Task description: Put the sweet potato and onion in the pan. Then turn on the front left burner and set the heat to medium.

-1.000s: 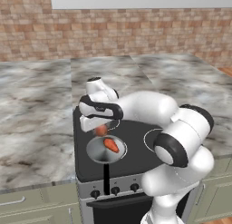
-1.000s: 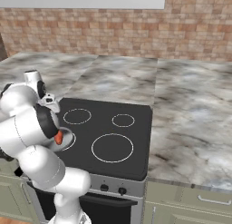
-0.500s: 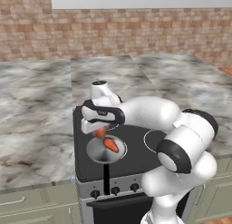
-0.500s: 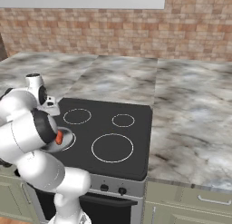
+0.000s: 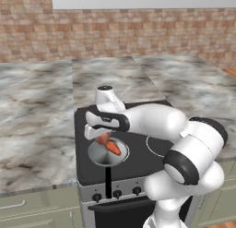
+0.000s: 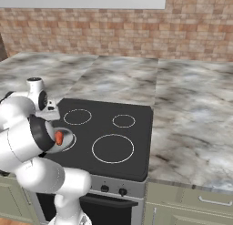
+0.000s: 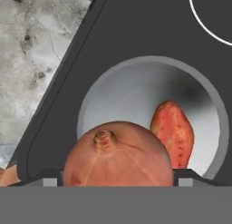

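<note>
My gripper (image 5: 102, 137) is shut on the onion (image 5: 103, 139), a round reddish-brown ball held just above the near-left part of the pan (image 5: 95, 155). In the hand view the onion (image 7: 118, 154) sits between the dark fingertips (image 7: 186, 175) and covers the pan's near rim. The orange-red sweet potato (image 7: 174, 134) lies inside the silver pan (image 7: 149, 62), right of the onion. From the left base view the sweet potato (image 5: 114, 148) rests in the pan's middle, and the black handle (image 5: 108, 178) points toward the stove front. The pan (image 6: 68, 138) covers the front left burner.
Three white-outlined rings (image 6: 113, 148) (image 6: 77, 116) (image 6: 124, 120) mark the other zones of the black stovetop. Knobs (image 5: 117, 194) line the stove's front panel. Marble counter (image 5: 32, 130) flanks the stove on both sides, with a brick wall behind.
The hand has come down and slightly nearer the pan with the onion still held. The sweet potato and the pan have not moved.
</note>
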### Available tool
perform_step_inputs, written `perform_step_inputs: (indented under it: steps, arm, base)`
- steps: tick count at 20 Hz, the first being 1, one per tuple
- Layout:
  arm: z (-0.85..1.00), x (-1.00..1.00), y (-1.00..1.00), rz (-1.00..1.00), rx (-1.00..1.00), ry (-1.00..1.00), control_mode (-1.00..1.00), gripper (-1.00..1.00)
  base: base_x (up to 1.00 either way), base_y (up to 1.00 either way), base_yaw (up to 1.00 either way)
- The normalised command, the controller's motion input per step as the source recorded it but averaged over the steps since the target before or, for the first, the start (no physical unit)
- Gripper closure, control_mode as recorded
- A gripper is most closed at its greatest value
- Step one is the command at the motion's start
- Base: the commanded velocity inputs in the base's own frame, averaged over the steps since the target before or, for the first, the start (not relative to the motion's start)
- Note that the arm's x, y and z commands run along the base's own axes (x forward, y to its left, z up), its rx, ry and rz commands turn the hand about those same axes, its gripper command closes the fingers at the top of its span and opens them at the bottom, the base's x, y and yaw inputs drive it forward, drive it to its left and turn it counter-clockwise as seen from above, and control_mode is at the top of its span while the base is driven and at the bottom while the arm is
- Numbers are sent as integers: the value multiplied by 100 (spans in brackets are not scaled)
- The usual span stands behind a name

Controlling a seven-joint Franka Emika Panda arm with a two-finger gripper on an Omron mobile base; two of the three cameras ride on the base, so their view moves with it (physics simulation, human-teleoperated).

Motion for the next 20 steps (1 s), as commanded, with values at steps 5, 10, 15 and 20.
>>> perform_step_inputs:
  steps: [5, 10, 15, 20]
  arm:
    - [-23, -1, 0, 3, -1, 0, -100, 100]
    - [-26, 0, 0, 3, -1, 0, -100, 100]
    - [-25, 0, 0, 2, -2, 0, -100, 100]
    - [-21, 0, 1, 2, -3, 1, -100, 100]
  base:
    - [0, 0, 0]
    - [0, 0, 0]
    - [0, 0, 0]
    - [0, 0, 0]
